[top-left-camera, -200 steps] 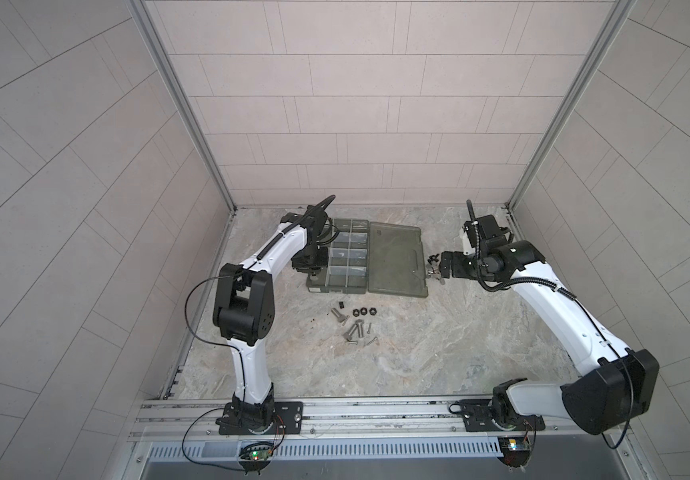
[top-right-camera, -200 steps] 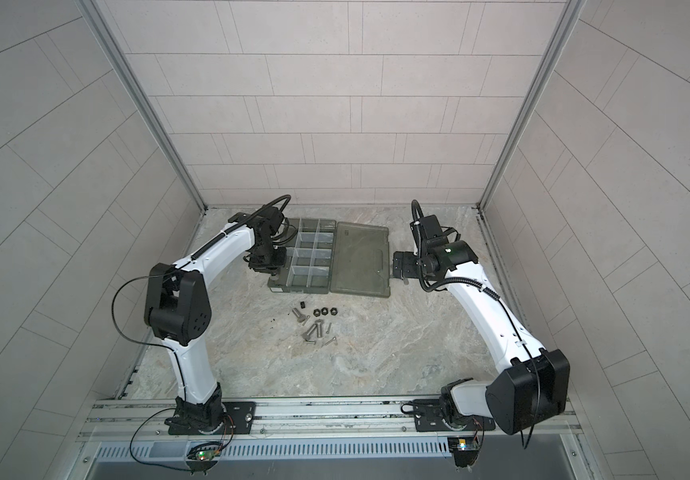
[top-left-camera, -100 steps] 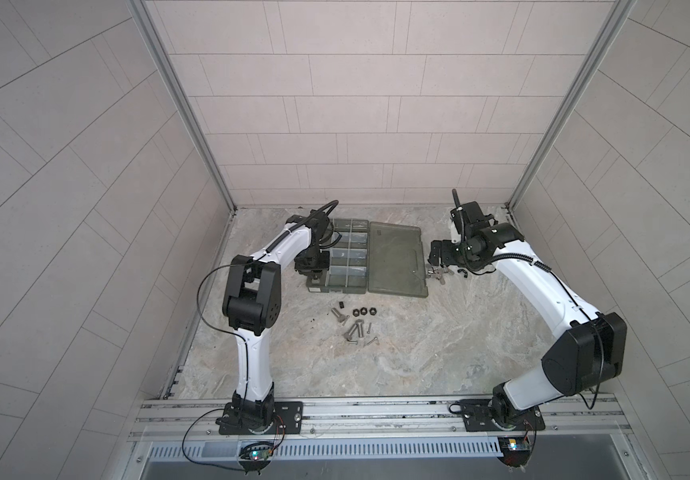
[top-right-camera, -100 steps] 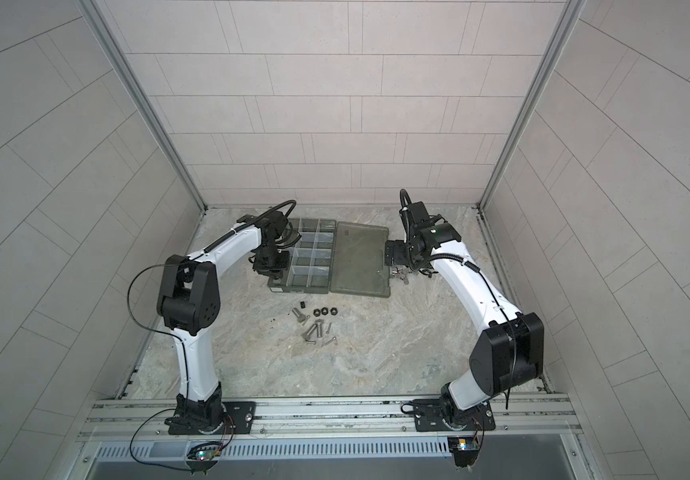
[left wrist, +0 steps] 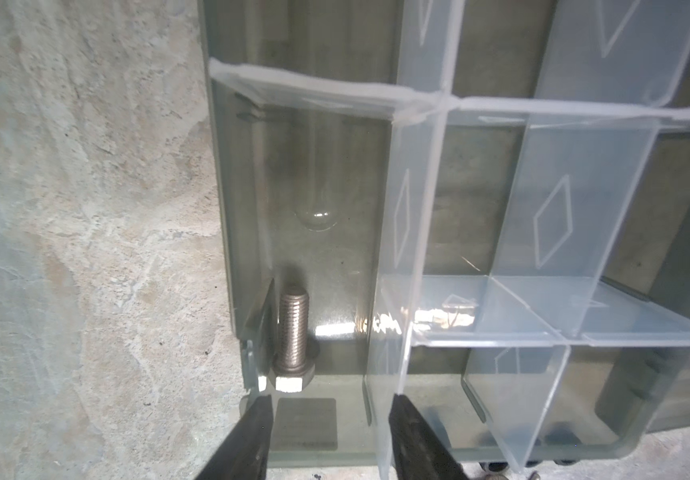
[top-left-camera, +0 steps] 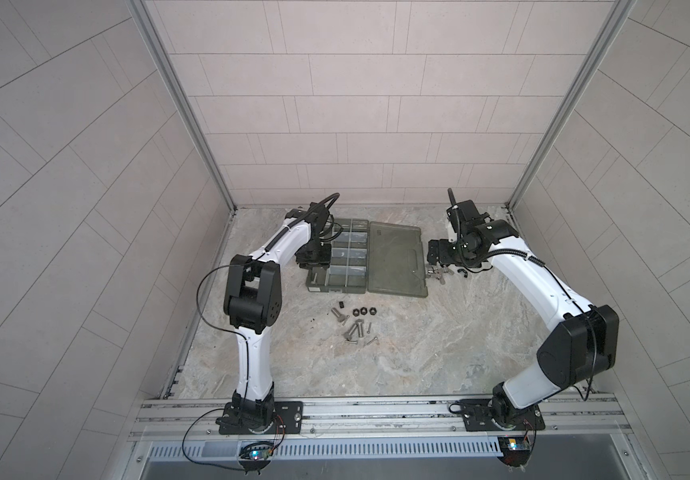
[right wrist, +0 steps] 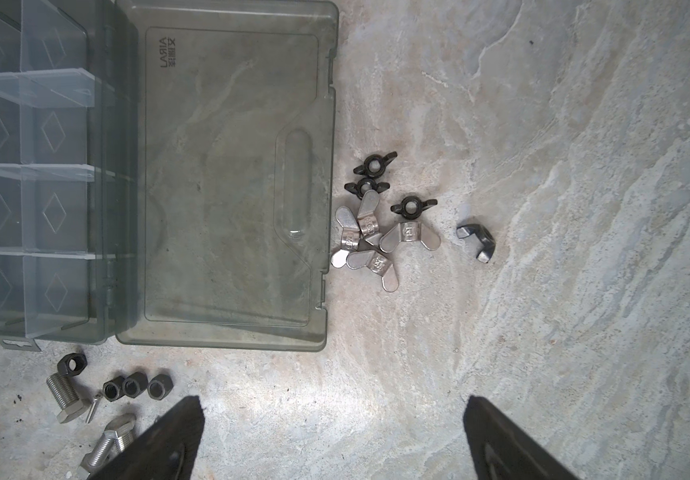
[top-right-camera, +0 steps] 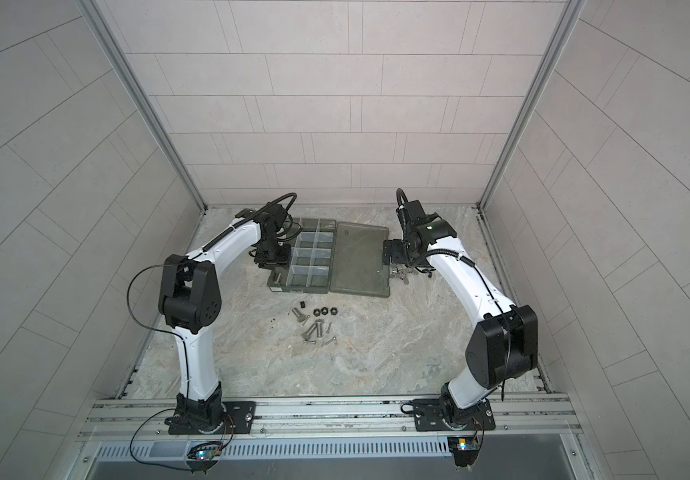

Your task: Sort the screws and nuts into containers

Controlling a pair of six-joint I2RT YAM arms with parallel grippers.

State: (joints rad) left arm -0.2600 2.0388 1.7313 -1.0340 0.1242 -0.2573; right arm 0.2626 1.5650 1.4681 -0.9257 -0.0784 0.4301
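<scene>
Against the outer wall of a corner compartment (left wrist: pixel 227 208) lies one bolt (left wrist: pixel 292 336). Over it the left gripper (left wrist: pixel 328 411) hovers half open, gripping nothing; the right gripper (right wrist: pixel 335 419) gapes wide, empty. Other screws (top-left-camera: pixel 351 330) and nuts (top-left-camera: pixel 363 311) lie on the table (top-left-camera: pixel 418 353) before the case (top-left-camera: pixel 337 286). Its lid (right wrist: pixel 231 166) reads AIRAJ, mirrored

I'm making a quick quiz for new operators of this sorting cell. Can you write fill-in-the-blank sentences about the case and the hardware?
One compartment of the case holds a single silver ____.
The left end effector over it grips ____.
The wing nuts lie just outside the case's flat, undivided ____.
The black hex nuts rest outside the case, on the ____.
Missing: bolt; nothing; lid; table.
</scene>
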